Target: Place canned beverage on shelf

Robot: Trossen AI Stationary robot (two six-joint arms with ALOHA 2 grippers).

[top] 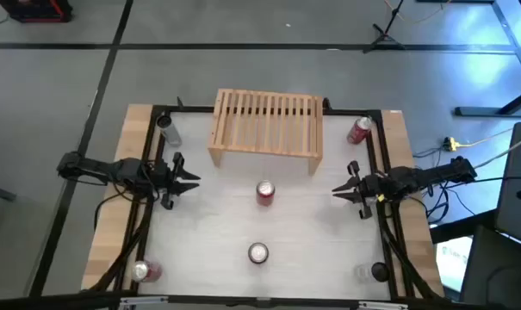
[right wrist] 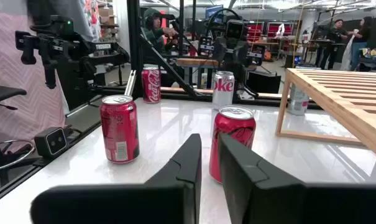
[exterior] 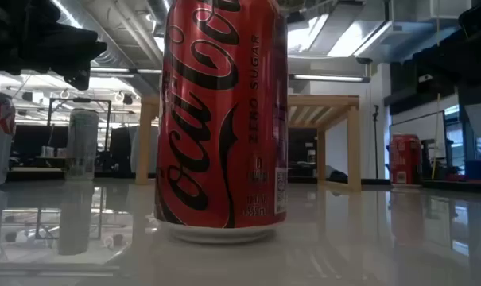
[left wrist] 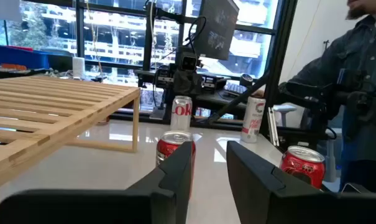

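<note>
Closest to the low camera, a red Coca-Cola can [top: 258, 252] stands upright; another red can [top: 265, 192] stands midway between the slightly parted left gripper [top: 188, 182] and right gripper [top: 343, 190], before the light-wood slatted shelf [top: 266, 122].

Looks like a robotics lab/office from my feed: exposed ceiling ducts [exterior: 129, 40], monitors [left wrist: 217, 28] on desks, people [right wrist: 155, 28] at workstations upper center.

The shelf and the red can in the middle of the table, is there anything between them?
No. In the high view, only bare white tabletop separates the shelf from the red can.
</note>
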